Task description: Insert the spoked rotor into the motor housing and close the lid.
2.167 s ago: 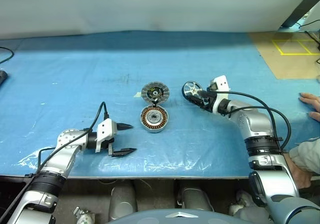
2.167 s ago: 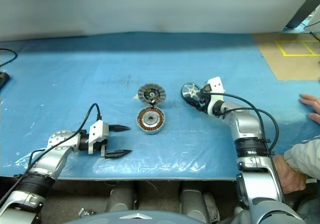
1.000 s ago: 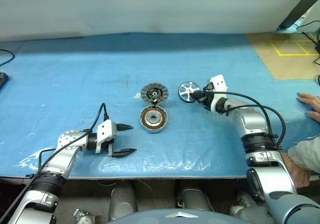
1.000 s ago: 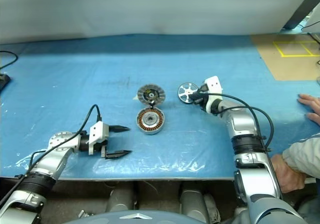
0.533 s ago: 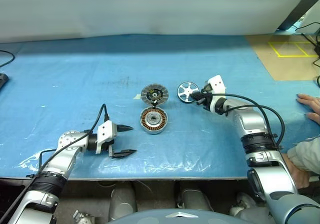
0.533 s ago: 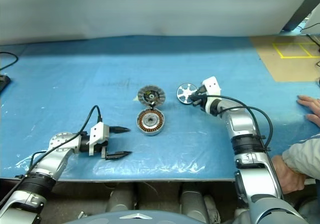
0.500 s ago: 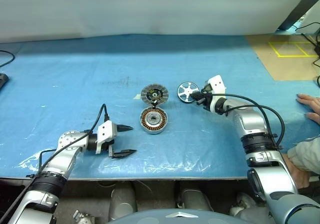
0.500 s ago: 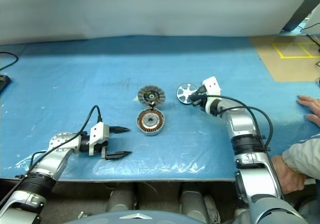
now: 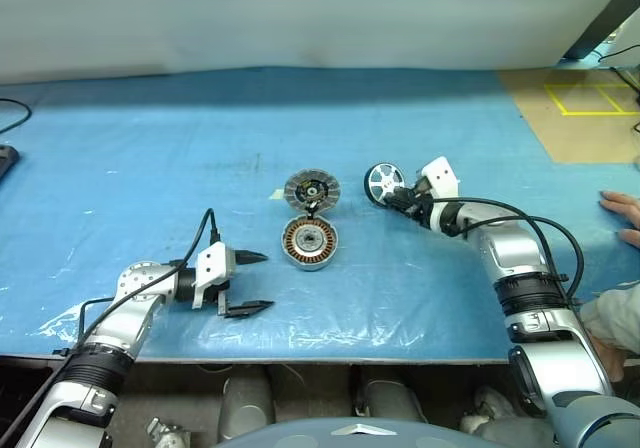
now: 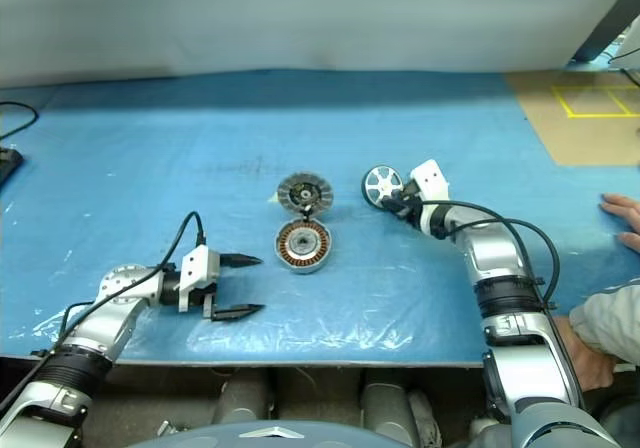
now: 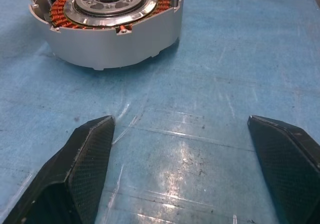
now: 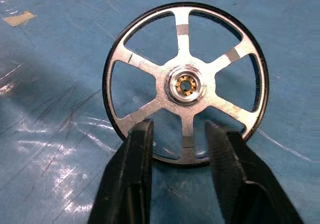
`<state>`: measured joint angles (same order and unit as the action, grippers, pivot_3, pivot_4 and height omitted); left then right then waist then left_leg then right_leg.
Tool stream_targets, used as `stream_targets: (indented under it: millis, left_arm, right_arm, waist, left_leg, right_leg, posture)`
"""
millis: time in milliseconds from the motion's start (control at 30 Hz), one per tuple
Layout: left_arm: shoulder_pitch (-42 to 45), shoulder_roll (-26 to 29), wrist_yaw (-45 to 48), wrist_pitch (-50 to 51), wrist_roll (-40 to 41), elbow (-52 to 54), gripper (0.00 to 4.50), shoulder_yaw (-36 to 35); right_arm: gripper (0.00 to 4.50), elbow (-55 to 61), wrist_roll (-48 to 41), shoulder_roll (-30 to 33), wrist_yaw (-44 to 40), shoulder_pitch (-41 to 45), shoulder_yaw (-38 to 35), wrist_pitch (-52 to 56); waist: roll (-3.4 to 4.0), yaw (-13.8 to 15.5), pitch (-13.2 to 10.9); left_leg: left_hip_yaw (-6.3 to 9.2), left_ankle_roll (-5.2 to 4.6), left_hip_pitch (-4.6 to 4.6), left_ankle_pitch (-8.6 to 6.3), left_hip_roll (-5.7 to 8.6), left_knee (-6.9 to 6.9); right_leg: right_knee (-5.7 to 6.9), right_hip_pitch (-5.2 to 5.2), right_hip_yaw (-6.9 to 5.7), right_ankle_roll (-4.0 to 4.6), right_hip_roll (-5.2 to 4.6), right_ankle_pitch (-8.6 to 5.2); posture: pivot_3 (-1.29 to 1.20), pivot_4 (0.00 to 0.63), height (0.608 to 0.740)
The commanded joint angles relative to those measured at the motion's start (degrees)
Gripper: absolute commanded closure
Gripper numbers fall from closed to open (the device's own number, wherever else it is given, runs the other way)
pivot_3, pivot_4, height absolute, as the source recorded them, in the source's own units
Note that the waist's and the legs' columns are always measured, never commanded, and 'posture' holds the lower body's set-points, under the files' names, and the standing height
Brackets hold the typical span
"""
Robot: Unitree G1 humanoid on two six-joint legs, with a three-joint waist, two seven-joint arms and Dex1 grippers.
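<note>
A blue plastic sheet (image 9: 150,158) covers the work table, with a pale wall behind and a person's hand (image 9: 622,216) resting at its far right edge. We find the motor housing (image 9: 308,241) lying open-side up near the middle of the sheet, copper windings exposed, and the lid (image 9: 311,189) folded back flat just beyond it, joined at the rim. The spoked rotor (image 9: 384,181) stands nearly on edge to the right of the lid, its silver face turned toward the right gripper (image 12: 179,134). In the right wrist view that gripper's two fingers straddle the rotor's lower rim with a narrow gap on either side; we cannot tell whether they bear on it or have let go. The left gripper (image 9: 248,282) sits wide apart and empty, low on the sheet, left of the housing and pointing toward it. In our judgement the right arm is the one placed to act: the housing lies to the rotor's left and nearer the robot, and the rotor must be tipped flat, axis upright, to seat.
</note>
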<state>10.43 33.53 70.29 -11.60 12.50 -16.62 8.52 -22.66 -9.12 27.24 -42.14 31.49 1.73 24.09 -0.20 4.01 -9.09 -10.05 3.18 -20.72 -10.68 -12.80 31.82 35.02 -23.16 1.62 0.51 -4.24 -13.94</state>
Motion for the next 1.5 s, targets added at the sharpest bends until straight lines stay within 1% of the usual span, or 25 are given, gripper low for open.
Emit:
stream_targets:
  millis: [33,200,233,433,767,833,933,1033,1267,1333,1400,1500]
  left_arm:
    - [-0.98,0.4,-0.63,1.41,-1.46,-0.94,0.0,0.62]
    - [-1.33,0.57,-0.94,1.84,-1.39,-0.03,0.0,0.61]
    - [-1.45,0.62,-1.0,1.99,-1.36,0.26,0.0,0.59]
    - [-1.9,0.87,-1.46,3.22,-1.2,2.16,0.0,0.56]
    - [-1.57,0.95,-1.38,4.14,-1.13,2.73,0.0,0.6]
    - [-1.39,0.9,-1.32,4.09,-1.17,2.6,0.0,0.65]
    - [-1.13,0.87,-1.19,3.83,-1.24,2.04,0.0,0.71]
    - [-0.9,0.77,-1.01,3.3,-1.49,1.15,0.0,1.0]
    - [0.09,-0.34,-0.96,1.92,-2.06,-1.12,0.0,1.74]
    - [0.17,-0.56,-0.96,1.6,-2.16,-1.51,0.0,1.87]
    - [0.23,-0.81,-0.94,1.3,-2.24,-1.89,0.0,2.04]
    - [0.34,-1.04,-0.95,1.09,-2.26,-2.12,0.0,2.19]
  right_arm:
    - [1.77,-2.04,1.46,-0.29,0.54,-1.17,1.26,0.97]
    - [0.07,-2.97,1.52,-0.48,1.09,-0.65,0.99,0.83]
    - [0.03,-3.2,1.52,-0.52,1.19,-0.53,0.97,0.76]
    - [0.03,-3.67,1.46,-0.96,1.11,-0.2,0.79,0.58]
    - [0.03,1.28,-0.13,-0.74,-0.26,-1.89,-0.23,1.59]
    - [0.03,4.53,1.36,0.94,-0.64,-3.0,1.01,1.28]
    - [0.03,11.32,6.13,6.68,-2.06,-4.77,4.38,-0.11]
    - [0.03,16.69,8.33,11.03,-3.83,-6.07,6.5,-0.71]
    - [0.03,26.67,8.5,15.48,-6.7,-6.65,5.75,-0.11]
    - [0.03,27.61,8.27,15.19,-6.48,-5.95,5.48,0.04]
    - [0.03,27.15,6.69,13.21,-5.93,-4.4,4.9,0.94]
    - [0.03,23.61,6.91,10.97,-5.45,-3.22,5.74,0.58]
  waist:
    - [0.0,0.0,0.01]
    - [-0.02,-0.02,0.01]
    - [-0.02,-0.03,0.01]
    - [0.0,-0.02,0.03]
    - [0.0,0.0,0.03]
    - [0.01,0.05,0.02]
    - [0.03,0.22,0.0]
    - [0.03,0.26,-0.01]
    - [0.07,0.23,-0.02]
    - [0.06,0.37,-0.01]
    - [0.07,0.31,-0.01]
    - [0.1,0.35,0.01]
  left_leg:
    - [0.0,0.0,0.02,0.0,0.0,0.0]
    - [0.0,0.0,0.06,0.0,0.0,0.0]
    - [0.0,0.0,0.05,0.0,0.0,0.0]
    - [-0.01,0.0,0.0,0.0,0.0,-0.08]
    - [-0.01,0.0,-0.06,0.0,0.0,-0.18]
    - [-0.01,0.0,-0.11,0.0,0.0,-0.2]
    - [-0.01,0.0,-0.23,0.01,0.02,-0.2]
    - [-0.01,0.0,-0.27,0.01,0.03,-0.22]
    - [-0.01,0.0,-0.21,0.01,0.04,-0.2]
    - [-0.01,0.0,-0.22,0.01,0.03,-0.19]
    - [-0.01,0.0,-0.21,0.01,0.03,-0.18]
    - [-0.01,0.0,-0.19,0.01,0.03,-0.15]
  right_leg:
    - [0.01,0.02,0.0,0.0,0.0,0.0]
    - [-0.01,0.06,0.01,0.0,0.0,0.0]
    - [-0.02,0.07,0.01,0.0,0.0,0.0]
    - [-0.1,0.02,-0.01,0.0,0.01,0.0]
    - [-0.19,-0.02,-0.03,0.0,0.01,0.0]
    - [-0.19,-0.07,-0.04,0.0,0.01,0.0]
    - [-0.22,-0.13,-0.06,-0.01,0.0,0.0]
    - [-0.26,-0.16,-0.05,-0.03,0.0,0.01]
    - [-0.2,-0.16,0.0,-0.05,-0.01,0.02]
    - [-0.21,-0.15,-0.02,-0.05,0.0,0.02]
    - [-0.21,-0.14,-0.02,-0.05,0.0,0.03]
    - [-0.13,-0.14,-0.01,-0.05,0.0,0.03]
  posture:
    - [0.0,0.15,0.74]
    - [0.0,0.15,0.74]
    - [0.0,0.15,0.74]
    - [0.0,0.15,0.74]
    - [0.0,0.15,0.74]
    - [0.0,0.15,0.74]
    - [0.0,0.15,0.74]
    - [0.0,0.15,0.74]
    - [0.0,0.15,0.74]
    - [0.0,0.15,0.74]
    - [0.0,0.15,0.74]
    - [0.0,0.15,0.74]
